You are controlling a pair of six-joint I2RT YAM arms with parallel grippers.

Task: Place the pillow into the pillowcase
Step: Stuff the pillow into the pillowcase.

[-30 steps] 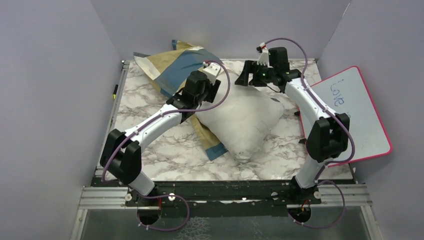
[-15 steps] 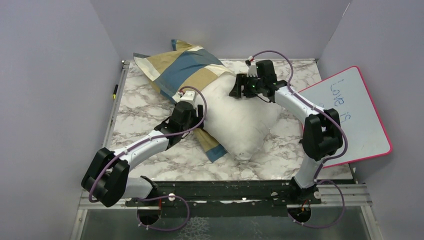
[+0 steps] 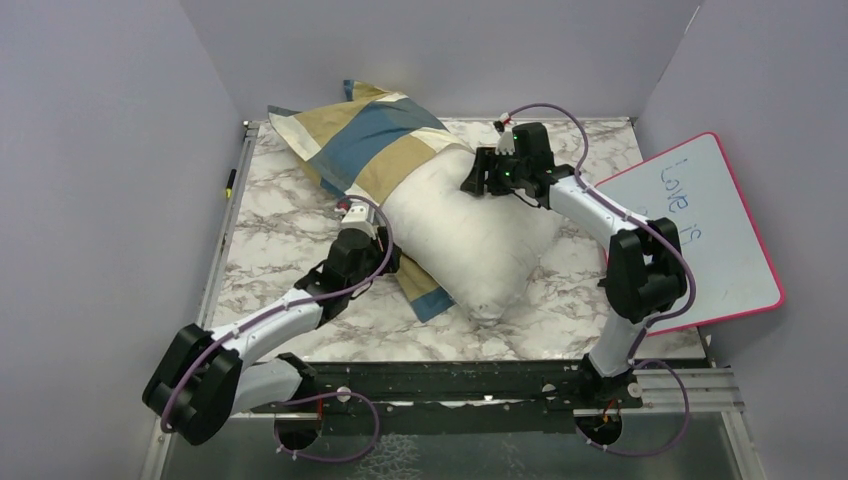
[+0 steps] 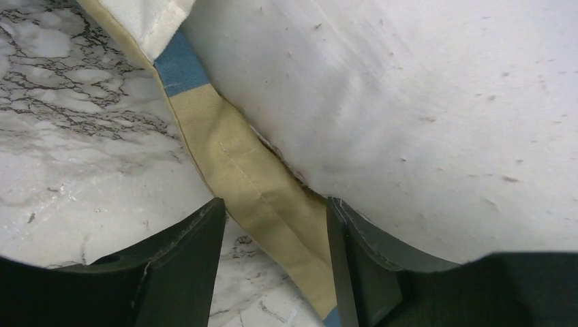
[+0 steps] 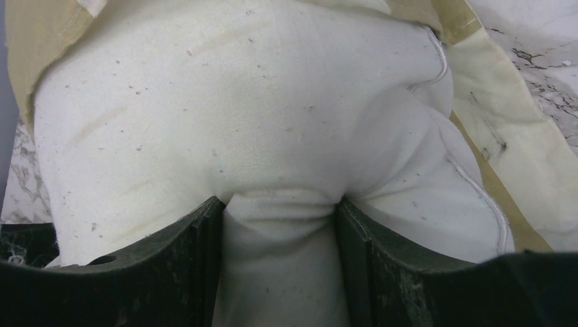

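Observation:
The off-white pillow [image 3: 470, 235] lies mid-table with its far end inside the blue, tan and cream pillowcase [image 3: 365, 135]. A tan and blue hem strip [image 4: 245, 177] of the case runs along the pillow's left side. My left gripper [image 3: 385, 258] is low at that side, open, its jaws [image 4: 276, 211] straddling the hem without closing on it; the pillow [image 4: 409, 102] fills the right of that view. My right gripper [image 3: 478, 178] is open and pressed into the pillow's far right end; pillow fabric [image 5: 238, 136] bulges between its jaws [image 5: 279, 204].
A pink-rimmed whiteboard [image 3: 705, 230] leans off the table's right edge beside the right arm. A yellow and black pen [image 3: 231, 180] lies along the left edge. Lilac walls close the left, back and right. The marble tabletop [image 3: 270, 215] shows left of the pillow.
My left arm drew back from on top of the pillowcase down to the hem at the pillow's left side. My right gripper moved left and down onto the pillow's far end.

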